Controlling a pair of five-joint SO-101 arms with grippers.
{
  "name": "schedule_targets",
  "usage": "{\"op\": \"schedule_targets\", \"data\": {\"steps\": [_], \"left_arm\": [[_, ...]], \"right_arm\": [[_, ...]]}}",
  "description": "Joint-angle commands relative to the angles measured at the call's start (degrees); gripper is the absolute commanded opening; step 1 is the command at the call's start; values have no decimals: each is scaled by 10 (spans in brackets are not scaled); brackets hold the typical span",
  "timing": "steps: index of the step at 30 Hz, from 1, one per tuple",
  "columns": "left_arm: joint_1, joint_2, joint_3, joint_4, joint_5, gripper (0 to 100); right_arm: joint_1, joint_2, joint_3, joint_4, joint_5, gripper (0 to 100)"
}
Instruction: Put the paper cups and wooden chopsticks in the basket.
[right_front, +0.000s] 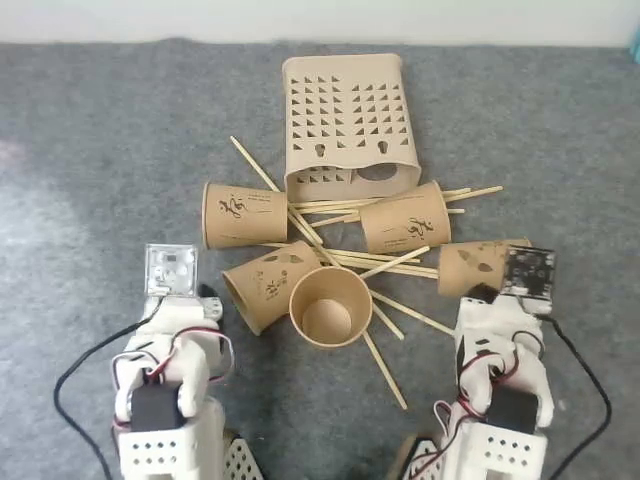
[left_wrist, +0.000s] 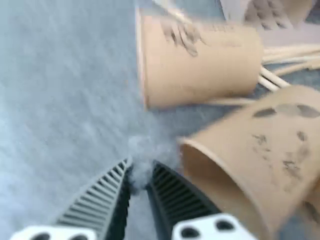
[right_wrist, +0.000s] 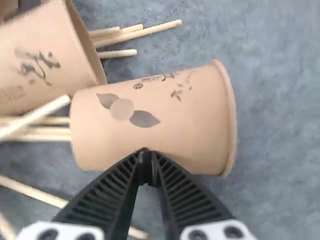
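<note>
The tan perforated basket lies at the back of the grey carpet. In front of it several paper cups lie on their sides among scattered wooden chopsticks, and one cup stands upright. My left gripper hangs low over bare carpet with its fingers a narrow gap apart and nothing between them. It is just beside the rim of a tilted cup, with another lying cup beyond. My right gripper is shut, its tips at the side of the rightmost lying cup.
In the high view the left arm and right arm stand at the front, either side of the pile. Open carpet lies to the far left and far right. A chopstick points toward the front edge between the arms.
</note>
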Motion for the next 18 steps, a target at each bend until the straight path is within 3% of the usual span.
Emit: {"op": "schedule_targets", "data": {"steps": [1, 5, 9, 18], "left_arm": [[-30, -14, -51, -47, -56, 34], [-26, -13, -110, -6, -11, 147], [-17, 43, -192, -5, 5, 139], [47, 481, -472, 16, 4, 126]], "right_arm": [[16, -7, -33, -13, 35, 10], [19, -4, -33, -16, 21, 10], [21, -4, -33, -16, 18, 10], [22, -2, -30, -16, 18, 10]]}}
